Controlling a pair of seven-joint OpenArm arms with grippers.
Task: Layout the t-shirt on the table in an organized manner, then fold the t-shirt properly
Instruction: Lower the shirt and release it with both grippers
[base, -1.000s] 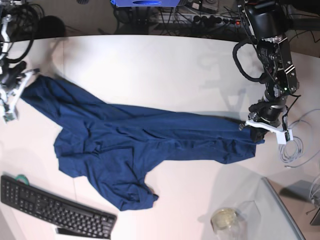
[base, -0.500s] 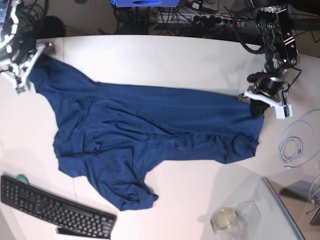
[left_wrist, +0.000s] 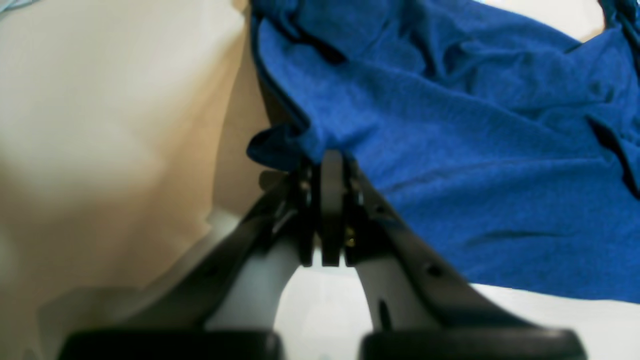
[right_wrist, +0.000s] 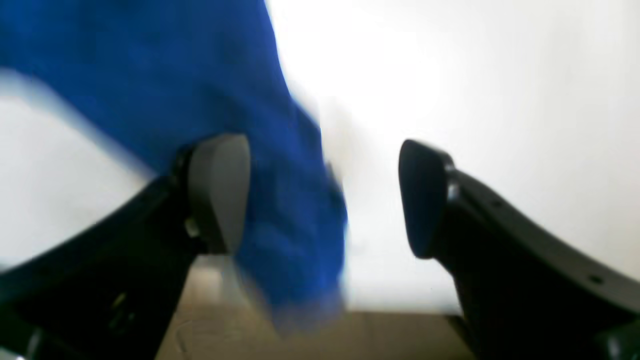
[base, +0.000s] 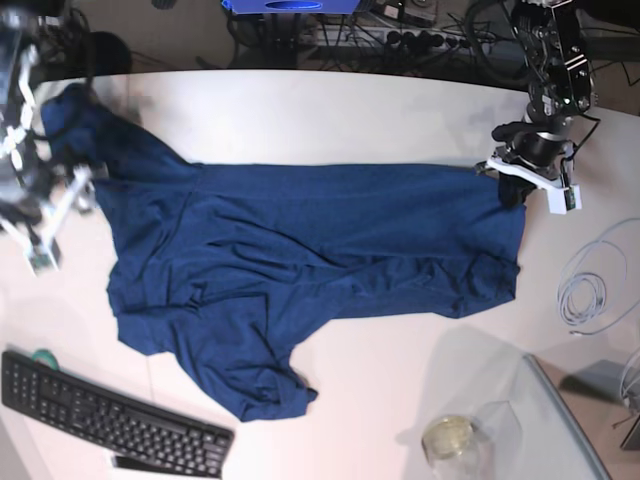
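The dark navy t-shirt lies spread across the white table, still wrinkled, with a bunched lobe toward the front. At the right of the base view my left gripper is shut on the shirt's right corner. The left wrist view shows the closed left gripper pinching a fold of the t-shirt. My right gripper is at the shirt's left edge, blurred. In the right wrist view the right gripper stands open, with the blurred t-shirt loose beside its left fingertip, not clamped.
A black keyboard sits at the front left. A glass jar and a grey translucent tray are at the front right. A coiled white cable lies right of the shirt. Cables and a power strip run behind the table.
My right gripper has opened and let go of the shirt's left corner. The left gripper pulled its corner slightly farther back, and the shirt lies flatter and wider.
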